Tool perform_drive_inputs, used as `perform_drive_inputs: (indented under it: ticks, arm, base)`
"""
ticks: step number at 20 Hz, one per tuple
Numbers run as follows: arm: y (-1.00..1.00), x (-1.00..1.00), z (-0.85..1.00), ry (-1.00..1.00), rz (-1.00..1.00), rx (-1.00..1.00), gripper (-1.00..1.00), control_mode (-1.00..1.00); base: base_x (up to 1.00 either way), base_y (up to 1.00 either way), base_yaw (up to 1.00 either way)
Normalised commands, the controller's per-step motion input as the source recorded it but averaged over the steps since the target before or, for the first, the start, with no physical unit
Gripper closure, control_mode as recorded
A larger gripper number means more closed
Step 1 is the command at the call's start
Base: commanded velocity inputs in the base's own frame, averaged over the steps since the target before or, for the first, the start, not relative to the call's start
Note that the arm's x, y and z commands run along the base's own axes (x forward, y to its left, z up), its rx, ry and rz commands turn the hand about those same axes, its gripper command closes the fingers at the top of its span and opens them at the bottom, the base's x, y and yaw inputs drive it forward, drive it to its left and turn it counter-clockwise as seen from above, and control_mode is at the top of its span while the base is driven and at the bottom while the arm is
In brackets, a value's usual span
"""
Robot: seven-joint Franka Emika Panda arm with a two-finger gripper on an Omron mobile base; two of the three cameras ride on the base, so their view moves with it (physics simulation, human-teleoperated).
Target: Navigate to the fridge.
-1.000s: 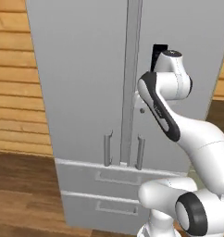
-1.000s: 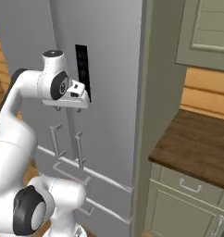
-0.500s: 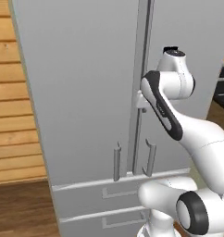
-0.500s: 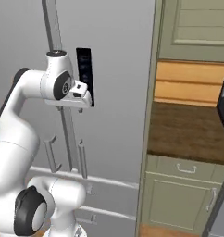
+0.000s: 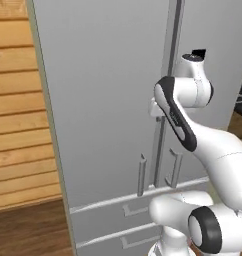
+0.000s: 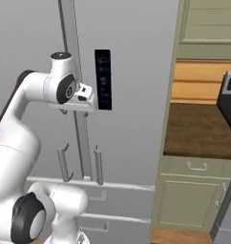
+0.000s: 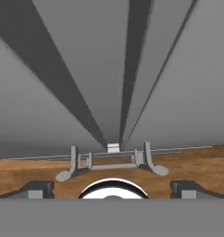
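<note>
The fridge (image 5: 98,100) is a tall silver-grey French-door unit standing close in front of me and taking up most of the left base view. In the right base view the fridge (image 6: 131,57) carries a narrow black panel (image 6: 102,79) on its right door. Two vertical bar handles (image 6: 98,166) flank the centre seam above two lower drawers (image 6: 117,190). My gripper (image 6: 85,98) is folded in near the door seam at panel height. The hand view looks down the door face, with the gripper (image 7: 113,190) open and nothing between its dark fingertips (image 7: 37,189).
A wooden plank wall (image 5: 13,100) and wood floor (image 5: 23,235) lie left of the fridge. To its right are a dark countertop (image 6: 198,131), pale green base cabinets (image 6: 194,190), an upper cabinet (image 6: 208,24) and the stove's edge (image 6: 230,93).
Both base views have shifted as the base moved. The fridge now looms larger and sits further right in the picture, and more of the stove shows. The arm's pose is unchanged.
</note>
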Motion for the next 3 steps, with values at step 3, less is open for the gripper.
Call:
perform_drive_inputs:
  ticks: [3]
  arm:
    - [0.0,0.0,0.0,0.0,0.0,0.0,-1.0,1.0]
  base:
    - [0.11,0.0,-0.02]
